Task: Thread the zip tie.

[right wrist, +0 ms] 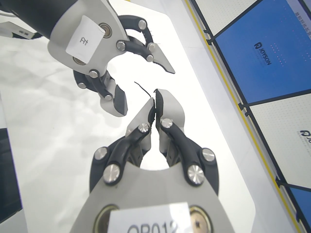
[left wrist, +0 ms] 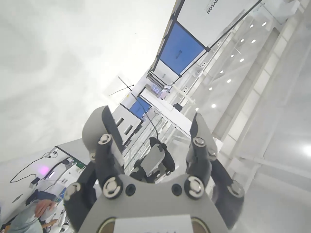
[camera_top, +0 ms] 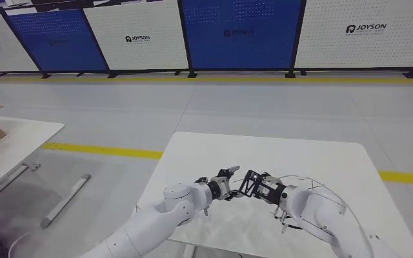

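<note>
Zip tie, black and thin: one. It is clamped between the fingers of the right gripper, and a short curved end stands out past the fingertips. It is held in the air above the counter and does not touch the surface.

Grippers: two.
- Right gripper: fingers pressed together on the zip tie, with the strap pinched close to the tips.
- Left gripper: fingers spread wide apart, holding nothing. It faces the right gripper tip to tip, just beside it. The free end of the zip tie points toward the gap between its two fingers, and neither finger touches the strap.

Both grippers sit over the counter, a little left of its middle in the top view, one arm coming in from each side.

Counter, white with rounded corners: one.

Second white table: one, at the left edge of the top view, well apart from the counter.

Partition panels along the far side of the floor: two blue, with white pegboard panels between and beside them.

Yellow floor lines: two. One runs along the foot of the partitions. The other passes behind the counter.
</note>
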